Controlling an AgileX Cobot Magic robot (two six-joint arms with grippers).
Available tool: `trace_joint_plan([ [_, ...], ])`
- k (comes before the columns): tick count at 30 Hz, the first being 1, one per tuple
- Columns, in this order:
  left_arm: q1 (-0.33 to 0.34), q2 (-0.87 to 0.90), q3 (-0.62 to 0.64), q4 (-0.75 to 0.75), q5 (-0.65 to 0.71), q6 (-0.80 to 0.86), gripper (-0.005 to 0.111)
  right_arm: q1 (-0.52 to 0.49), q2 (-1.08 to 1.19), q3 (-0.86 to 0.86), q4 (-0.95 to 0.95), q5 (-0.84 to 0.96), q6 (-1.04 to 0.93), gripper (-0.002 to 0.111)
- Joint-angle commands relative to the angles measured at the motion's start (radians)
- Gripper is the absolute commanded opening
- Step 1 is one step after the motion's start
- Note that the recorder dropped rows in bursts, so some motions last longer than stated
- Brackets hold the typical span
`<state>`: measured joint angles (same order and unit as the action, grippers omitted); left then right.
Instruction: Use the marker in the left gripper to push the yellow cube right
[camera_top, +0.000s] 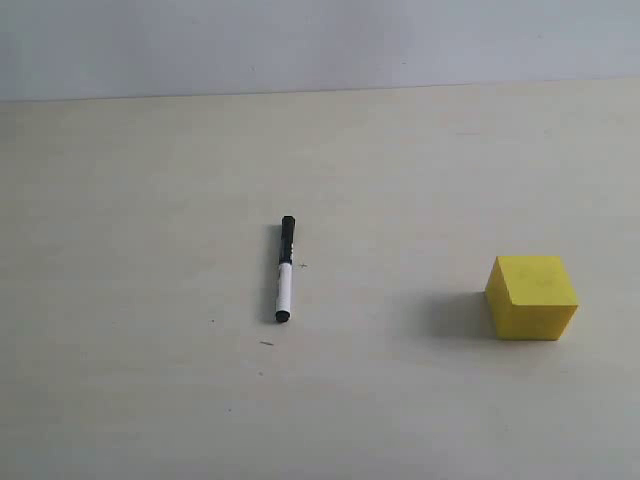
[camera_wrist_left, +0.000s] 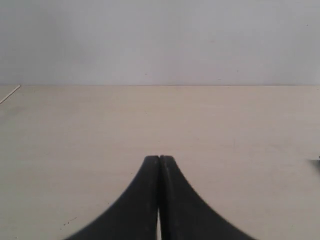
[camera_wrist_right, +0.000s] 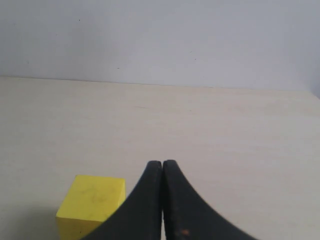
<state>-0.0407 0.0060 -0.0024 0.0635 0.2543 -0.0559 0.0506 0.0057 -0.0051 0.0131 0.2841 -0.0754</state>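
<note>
Marker (camera_top: 285, 268) is seen lying free on the table (camera_top: 120, 200), well left of the yellow cube (camera_top: 531, 297), while the left gripper (camera_wrist_left: 159, 158) and right gripper (camera_wrist_right: 162, 162) are closed on nothing; the light, stiff, probably slick barrel is judged best pinched at mid-length.

The desk (camera_top: 120, 180) carries two loose things in all: one marker (camera_top: 285, 270), out in the middle and well away from every edge, and one yellow cube (camera_top: 531, 297), alone toward the right edge as the exterior view shows it. There are two grippers, one to each wrist view: the left gripper (camera_wrist_left: 160, 160) and the right gripper (camera_wrist_right: 162, 162). Each has two black fingers (camera_wrist_left: 145, 200), four in total.
</note>
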Motion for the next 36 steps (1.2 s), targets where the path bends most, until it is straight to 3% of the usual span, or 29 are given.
trace_joint_plan([
  [1, -0.008, -0.006, 0.002, 0.005, 0.004, 0.001, 0.000, -0.005, -0.006, 0.005, -0.005, -0.002, -0.004, 0.000],
  [11, -0.070, -0.006, 0.002, 0.005, 0.004, 0.001, 0.000, -0.005, -0.006, 0.005, -0.005, -0.002, -0.004, 0.000],
  [36, -0.070, -0.006, 0.002, 0.005, 0.004, 0.001, 0.000, -0.005, -0.006, 0.005, -0.005, -0.002, -0.004, 0.000],
])
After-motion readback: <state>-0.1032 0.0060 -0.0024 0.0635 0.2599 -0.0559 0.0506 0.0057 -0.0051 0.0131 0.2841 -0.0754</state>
